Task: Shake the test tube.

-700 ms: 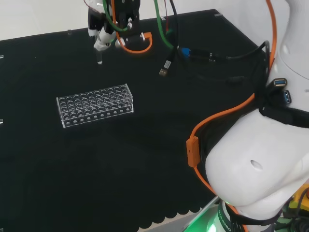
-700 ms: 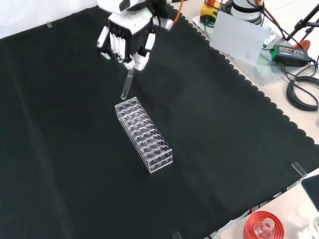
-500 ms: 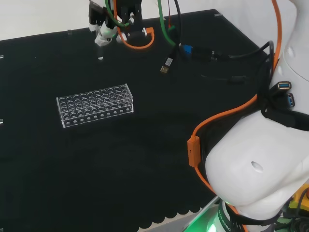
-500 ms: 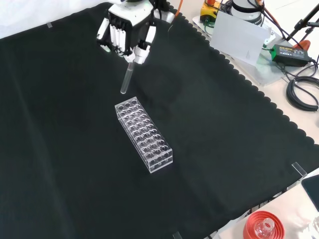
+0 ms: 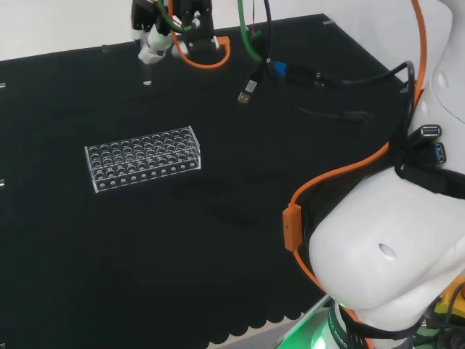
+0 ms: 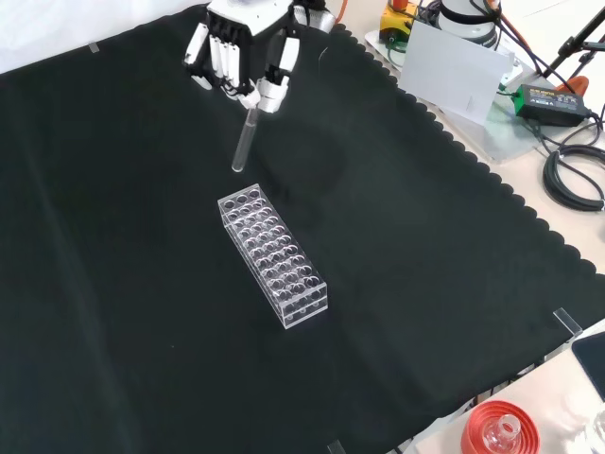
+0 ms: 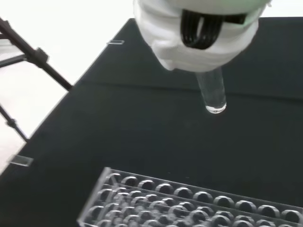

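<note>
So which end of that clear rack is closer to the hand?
The rack's upper end in the front view, just below the tube the hand holds; its other end points away.

Clear test tube (image 6: 243,151) – tilted, held above cloth.

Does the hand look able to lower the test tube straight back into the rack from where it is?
Probably not straight down: the hand holds the test tube off beyond the rack's end, though nothing stands between them.

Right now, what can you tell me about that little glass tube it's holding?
The test tube is a slim, clear tube that looks like glass. Its upper end is pinched in the robot hand, and it hangs slightly tilted, its rounded end down, in the air above the black cloth, clear of the empty rack. No contents show.
</note>
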Robot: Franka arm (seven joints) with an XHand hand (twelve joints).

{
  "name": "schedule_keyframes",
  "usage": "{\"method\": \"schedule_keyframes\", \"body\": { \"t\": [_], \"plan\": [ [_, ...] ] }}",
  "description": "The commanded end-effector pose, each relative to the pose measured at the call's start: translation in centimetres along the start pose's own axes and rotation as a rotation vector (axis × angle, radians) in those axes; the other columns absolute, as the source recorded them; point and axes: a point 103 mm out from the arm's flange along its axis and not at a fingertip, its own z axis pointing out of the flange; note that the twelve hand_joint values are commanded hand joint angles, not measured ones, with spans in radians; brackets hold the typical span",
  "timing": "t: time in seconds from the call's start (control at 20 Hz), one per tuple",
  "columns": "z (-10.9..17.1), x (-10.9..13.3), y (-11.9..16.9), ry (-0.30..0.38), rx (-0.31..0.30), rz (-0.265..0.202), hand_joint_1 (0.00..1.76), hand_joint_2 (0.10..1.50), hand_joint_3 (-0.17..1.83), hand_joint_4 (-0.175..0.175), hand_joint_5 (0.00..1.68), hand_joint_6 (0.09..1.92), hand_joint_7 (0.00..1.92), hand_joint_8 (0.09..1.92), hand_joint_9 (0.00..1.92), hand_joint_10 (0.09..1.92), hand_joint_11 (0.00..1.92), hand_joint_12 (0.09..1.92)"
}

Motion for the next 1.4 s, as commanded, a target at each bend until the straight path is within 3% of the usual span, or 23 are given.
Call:
{"method": "schedule_keyframes", "body": {
  "t": [0.05,0.2,0.55,0.7,0.85,1.25,1.4],
  "plan": [
    [0.4,5.2,0.6,0.047,0.02,-0.125,1.42,0.71,0.5,-0.175,1.28,0.55,1.42,0.62,1.27,0.39,0.56,1.32],
    [0.2,4.3,0.2,0.045,0.023,-0.088,1.42,0.71,0.5,-0.175,1.28,0.55,1.42,0.61,1.28,0.39,0.56,1.32],
    [-1.9,-5.2,-3.5,-0.021,0.0,0.156,1.43,0.71,0.51,-0.175,1.28,0.55,1.43,0.61,1.28,0.39,0.57,1.33],
    [-2.4,-6.9,-4.3,-0.045,-0.002,0.196,1.43,0.7,0.51,-0.175,1.28,0.55,1.43,0.61,1.28,0.39,0.57,1.32],
    [-2.4,-5.4,-3.6,-0.029,-0.008,0.161,1.43,0.7,0.51,-0.175,1.28,0.55,1.43,0.61,1.28,0.39,0.57,1.32],
    [-1.3,3.3,-0.9,0.073,-0.002,-0.029,1.43,0.7,0.51,-0.175,1.29,0.55,1.43,0.61,1.28,0.38,0.57,1.32],
    [-1.0,4.5,-0.8,0.084,0.004,-0.057,1.43,0.7,0.51,-0.175,1.29,0.55,1.43,0.61,1.28,0.38,0.57,1.32]
  ]
}}
